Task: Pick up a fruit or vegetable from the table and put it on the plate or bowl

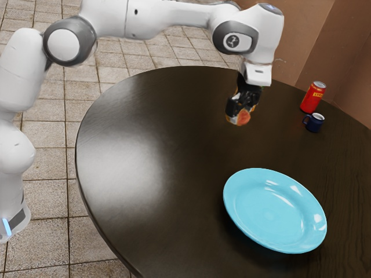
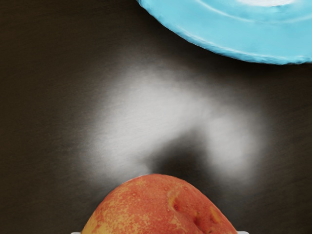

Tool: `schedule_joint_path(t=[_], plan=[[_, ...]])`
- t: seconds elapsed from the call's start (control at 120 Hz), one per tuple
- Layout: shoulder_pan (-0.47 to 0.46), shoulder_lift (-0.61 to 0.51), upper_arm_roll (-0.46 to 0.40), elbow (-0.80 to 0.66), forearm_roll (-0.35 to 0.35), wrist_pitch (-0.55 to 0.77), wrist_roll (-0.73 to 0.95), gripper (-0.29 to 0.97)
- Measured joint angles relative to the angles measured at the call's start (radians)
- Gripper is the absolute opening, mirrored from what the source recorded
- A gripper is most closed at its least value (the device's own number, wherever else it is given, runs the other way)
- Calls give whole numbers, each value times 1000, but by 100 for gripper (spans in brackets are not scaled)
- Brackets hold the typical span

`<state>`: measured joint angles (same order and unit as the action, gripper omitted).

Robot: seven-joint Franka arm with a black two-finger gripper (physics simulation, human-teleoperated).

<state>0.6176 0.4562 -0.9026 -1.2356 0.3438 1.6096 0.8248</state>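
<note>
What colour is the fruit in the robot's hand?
The fruit is orange-red with yellowish speckles. The wrist view shows it best.

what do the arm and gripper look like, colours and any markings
The arm is glossy white with rounded segments and grey joint rings. A dark grey cap near the wrist carries a small white logo. A blue light glows at the base. The gripper is black, under a white block.

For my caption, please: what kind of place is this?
Probably a simulated dining corner: a round dark table on a tiled floor, set with a blue plate, a red can and a mug.
</note>
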Motion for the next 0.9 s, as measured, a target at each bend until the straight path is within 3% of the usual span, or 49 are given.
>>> schedule_joint_path(t=[0.183,0.333,0.658,0.9], plan=[[4,-29,-202,-134,-45,-7,-26,27],[-55,31,-271,-96,-25,-8,-47,26],[-286,249,-283,122,146,2,-80,22],[-323,299,-240,163,217,78,-86,21]])
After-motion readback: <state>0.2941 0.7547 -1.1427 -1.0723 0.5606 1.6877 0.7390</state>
